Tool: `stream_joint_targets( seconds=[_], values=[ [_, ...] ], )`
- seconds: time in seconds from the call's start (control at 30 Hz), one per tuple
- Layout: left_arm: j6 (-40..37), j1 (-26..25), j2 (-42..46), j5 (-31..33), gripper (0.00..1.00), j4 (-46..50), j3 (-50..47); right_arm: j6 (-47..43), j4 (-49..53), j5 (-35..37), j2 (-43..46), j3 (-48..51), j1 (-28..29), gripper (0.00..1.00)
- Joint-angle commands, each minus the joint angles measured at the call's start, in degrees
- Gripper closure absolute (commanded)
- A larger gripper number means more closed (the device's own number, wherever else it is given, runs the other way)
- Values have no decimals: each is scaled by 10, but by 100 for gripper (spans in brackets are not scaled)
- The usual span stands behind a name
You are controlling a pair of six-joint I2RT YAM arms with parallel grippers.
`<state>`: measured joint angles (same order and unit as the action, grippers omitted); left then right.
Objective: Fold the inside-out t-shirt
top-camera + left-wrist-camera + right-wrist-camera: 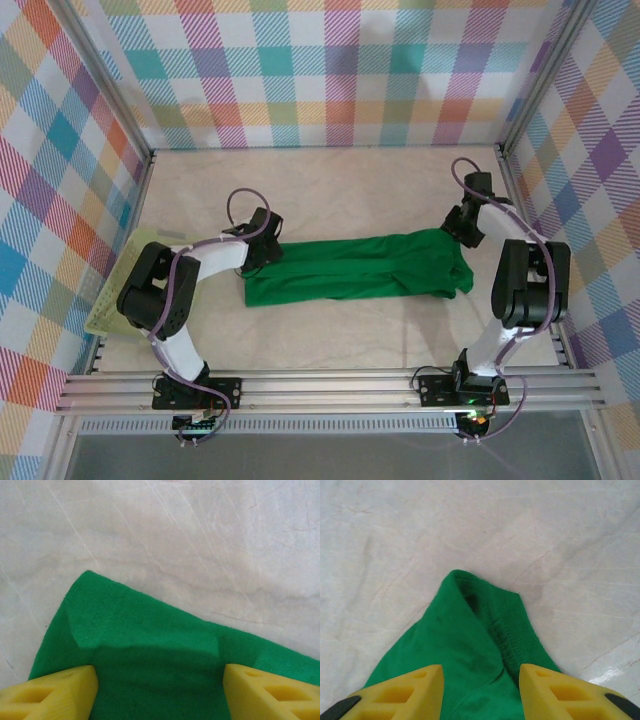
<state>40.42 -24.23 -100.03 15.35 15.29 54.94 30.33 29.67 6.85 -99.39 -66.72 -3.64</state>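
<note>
On the near side of the t-shirt (355,266), the pale table (340,335) runs back to the arm bases. The t-shirt lies as a long green band across the table's middle. The left gripper (262,250) is at the t-shirt's left end, its yellow fingers (55,692) spread wide over a hemmed corner that lies flat between them. The right gripper (462,232) is at the t-shirt's right end, jaws apart but narrower, straddling a bunched, seamed tip of cloth. Left of the t-shirt a mesh basket (118,300) leans. Beyond the t-shirt stands the checked wall (340,70).
</note>
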Motion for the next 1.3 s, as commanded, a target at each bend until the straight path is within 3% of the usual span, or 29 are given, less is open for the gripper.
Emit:
stream_joint_targets(
  seconds=[0.0, 0.23, 0.37, 0.5, 0.83, 1.0, 1.13, 1.27],
  values=[
    [-8, 12, -29, -7, 31, 45, -14, -14, 15, -12, -30, -4, 2, 58],
    [-6, 12, -26, -5, 31, 46, -18, -12, 16, -37, -61, -22, 2, 64],
    [-7, 12, -26, -1, 31, 49, -18, -12, 15, -28, -51, -27, 2, 90],
    [-10, 12, -28, -1, 31, 49, -18, -15, 32, 4, -35, -47, 2, 100],
    [-11, 12, -32, -1, 31, 46, -22, -18, 59, 22, -72, -112, 1, 100],
    [-11, 12, -29, -1, 31, 46, -23, -21, 72, 24, -106, -139, 2, 87],
    [-13, 12, -26, 0, 31, 49, -23, -23, 61, -13, -105, -126, 2, 69],
    [-13, 12, -24, 0, 31, 49, -22, -21, 55, -34, -87, -102, 1, 64]
  ],
)
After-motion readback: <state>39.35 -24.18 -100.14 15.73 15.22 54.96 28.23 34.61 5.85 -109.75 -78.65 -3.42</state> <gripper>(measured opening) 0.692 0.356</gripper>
